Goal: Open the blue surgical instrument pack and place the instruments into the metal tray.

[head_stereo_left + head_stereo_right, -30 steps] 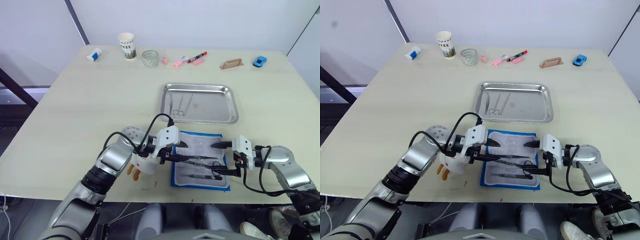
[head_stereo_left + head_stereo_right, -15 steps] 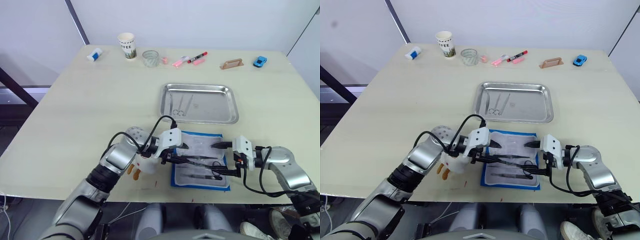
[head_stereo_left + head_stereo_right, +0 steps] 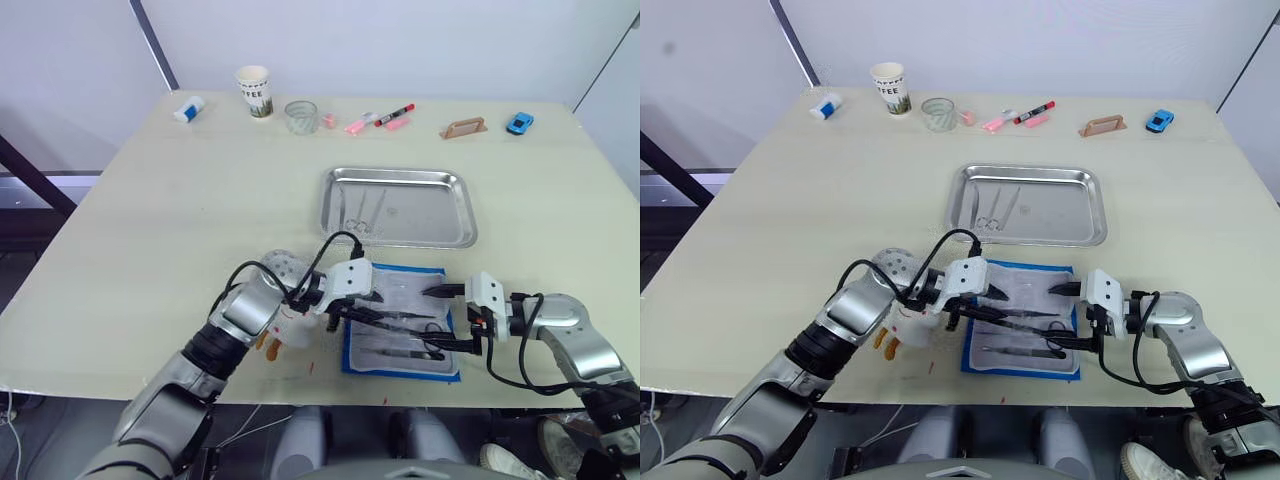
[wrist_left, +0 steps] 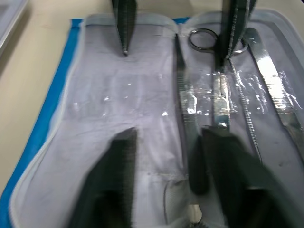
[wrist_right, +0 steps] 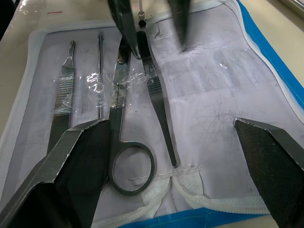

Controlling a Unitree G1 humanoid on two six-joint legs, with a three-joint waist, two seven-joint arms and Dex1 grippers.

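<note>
setting: lab or robot test room, staged tabletop | evidence: pale wooden table (image 3: pixel 180 200) against plain white walls | props along the table's far edge: paper cup (image 3: pixel 253 91), glass jar (image 3: pixel 300 116), markers (image 3: pixel 393 114), blue toy car (image 3: pixel 519 123) | mid-table: metal tray (image 3: pixel 455 205), surgical tools in it

Left hand (image 4: pixel 166 180) fingers blurred; tray's (image 3: pixel 399 206) instruments (image 3: pixel 361 210) too small to identify.

Metal tray (image 3: pixel 398 206) is shiny polished steel, pretty reflective. The pack (image 5: pixel 199 85) has glossy crinkly clear-plastic pockets with blue cloth edging, over smooth silver instruments (image 5: pixel 126 95). Tabletop (image 3: pixel 200 200) looks like matt pale wood.
</note>
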